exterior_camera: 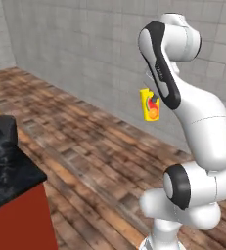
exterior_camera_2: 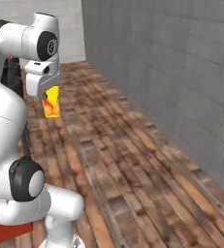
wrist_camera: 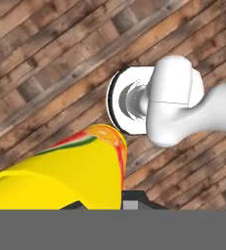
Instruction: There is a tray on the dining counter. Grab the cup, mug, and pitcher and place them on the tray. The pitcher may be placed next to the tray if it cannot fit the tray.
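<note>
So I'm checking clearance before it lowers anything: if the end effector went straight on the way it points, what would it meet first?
Probably the brown wooden plank floor: the end effector, shut on the yellow fruit-marked handleless tumbler, points down at it. Depth is unclear.

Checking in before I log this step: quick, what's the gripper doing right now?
Gripper: closed on the yellow cup, carried in the air above the wooden floor.

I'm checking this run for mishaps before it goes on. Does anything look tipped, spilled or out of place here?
Nothing looks spilled or broken. The yellow cup with the fruit mark is up in the air, held upright in the shut gripper over the wooden floor, away from the black counter. That fits a carry, not a mishap.
</note>
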